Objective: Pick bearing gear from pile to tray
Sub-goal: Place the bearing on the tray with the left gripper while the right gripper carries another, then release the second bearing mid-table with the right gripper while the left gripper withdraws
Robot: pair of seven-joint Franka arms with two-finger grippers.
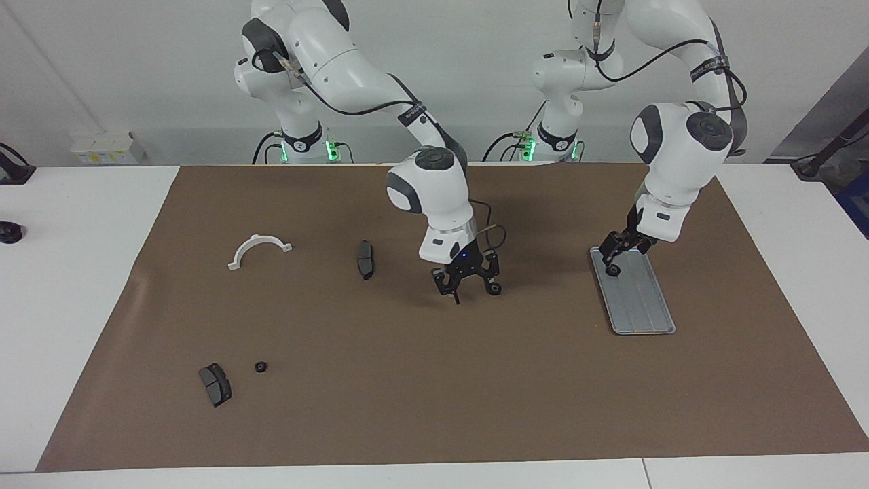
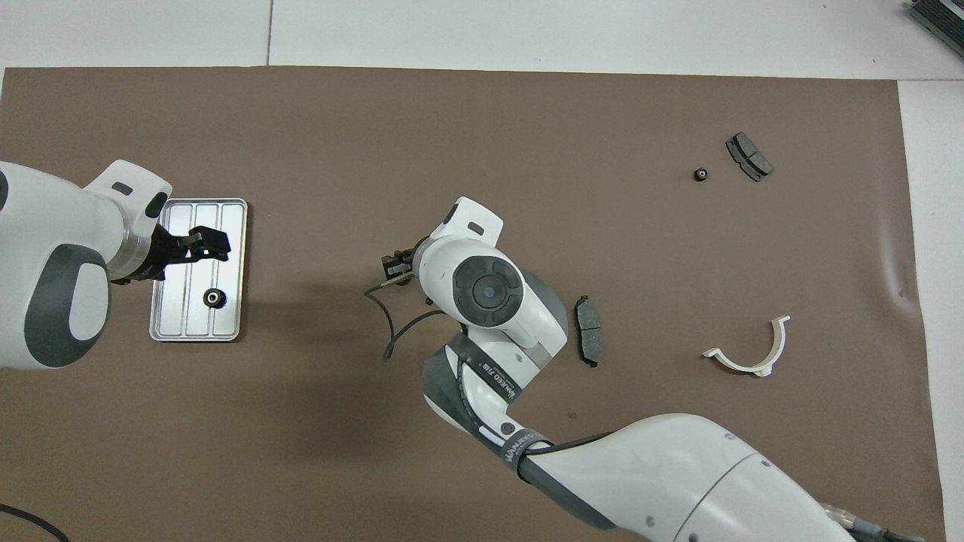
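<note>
The silver-grey ridged tray (image 1: 641,305) lies toward the left arm's end of the brown mat; it also shows in the overhead view (image 2: 226,214). A small black bearing gear (image 1: 613,270) lies in the tray at its end nearer the robots, and shows free of any gripper in the overhead view (image 2: 215,298). My left gripper (image 1: 613,256) hangs open and empty well above the tray (image 2: 205,245). A second small black gear (image 1: 260,367) lies on the mat toward the right arm's end (image 2: 700,175). My right gripper (image 1: 474,288) is open and empty over the middle of the mat.
A dark brake pad (image 1: 215,384) lies beside the loose gear (image 2: 749,156). Another brake pad (image 1: 365,259) lies near the mat's middle (image 2: 588,330). A white curved bracket (image 1: 258,248) lies toward the right arm's end (image 2: 753,354).
</note>
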